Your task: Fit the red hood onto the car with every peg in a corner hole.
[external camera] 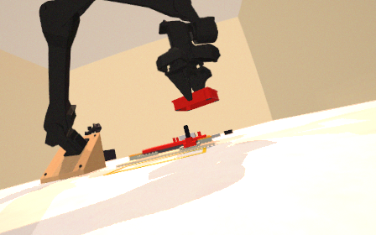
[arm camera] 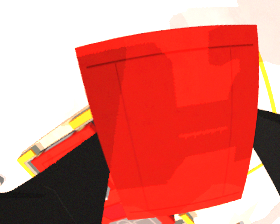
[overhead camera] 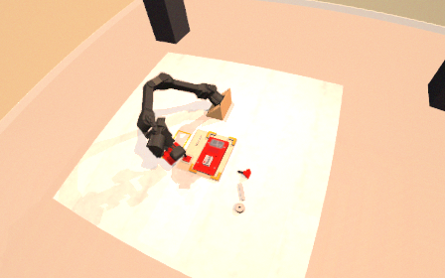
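The red hood (overhead camera: 169,159) (external camera: 205,97) (arm camera: 191,120) is in the air, its flat roof facing the wrist camera. My gripper (external camera: 195,94) (arm camera: 178,127) is shut on it, one black finger at each side. The exterior view shows a gap between the hood and the things below. The red chassis (overhead camera: 218,155) (external camera: 158,148) (arm camera: 66,148) lies in the jig (overhead camera: 198,144) (arm camera: 55,137), with the pale engine block (overhead camera: 208,160) on its deck. Some red pegs (external camera: 199,134) stand up in the exterior view. The hood's corner holes are hidden, and it hides much of the chassis in the wrist view.
A small red part with a black post (external camera: 186,131) stands beside the jig. A red and black piece (overhead camera: 245,173), a pale strip (overhead camera: 241,192) and a round part (overhead camera: 239,208) lie beyond the jig. A yellow outline (overhead camera: 183,131) is beside it. The arm's wooden base (overhead camera: 225,104) (external camera: 92,156) stands behind.
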Available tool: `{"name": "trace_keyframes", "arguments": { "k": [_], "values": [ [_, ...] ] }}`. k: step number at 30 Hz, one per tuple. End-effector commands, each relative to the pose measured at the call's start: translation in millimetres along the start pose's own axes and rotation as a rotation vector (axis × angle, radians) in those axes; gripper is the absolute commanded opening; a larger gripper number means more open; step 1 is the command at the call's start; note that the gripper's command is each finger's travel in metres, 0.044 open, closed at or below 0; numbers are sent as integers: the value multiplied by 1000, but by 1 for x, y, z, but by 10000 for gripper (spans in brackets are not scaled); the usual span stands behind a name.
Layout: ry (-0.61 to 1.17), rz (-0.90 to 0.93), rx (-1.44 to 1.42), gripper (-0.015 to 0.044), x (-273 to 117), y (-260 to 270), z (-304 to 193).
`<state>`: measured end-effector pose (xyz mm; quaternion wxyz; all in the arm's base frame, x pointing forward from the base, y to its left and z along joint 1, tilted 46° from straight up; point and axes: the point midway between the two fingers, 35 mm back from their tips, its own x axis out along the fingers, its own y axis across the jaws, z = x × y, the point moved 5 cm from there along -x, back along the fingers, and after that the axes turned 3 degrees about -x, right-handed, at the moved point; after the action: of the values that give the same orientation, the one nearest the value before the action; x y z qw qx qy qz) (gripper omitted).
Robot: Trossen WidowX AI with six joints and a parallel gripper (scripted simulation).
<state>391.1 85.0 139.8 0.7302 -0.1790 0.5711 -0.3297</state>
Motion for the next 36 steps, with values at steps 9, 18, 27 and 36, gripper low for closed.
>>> {"name": "trace_keyframes", "arguments": {
  "k": [9, 18, 27, 36],
  "values": [
    [11, -3, -285, 0, 2, 84, -69],
    [11, -13, -391, 0, 4, 110, -101],
    [9, -13, -389, 0, 19, 109, -99],
    [8, -14, -387, 0, 53, 111, -100]
  ]
}}
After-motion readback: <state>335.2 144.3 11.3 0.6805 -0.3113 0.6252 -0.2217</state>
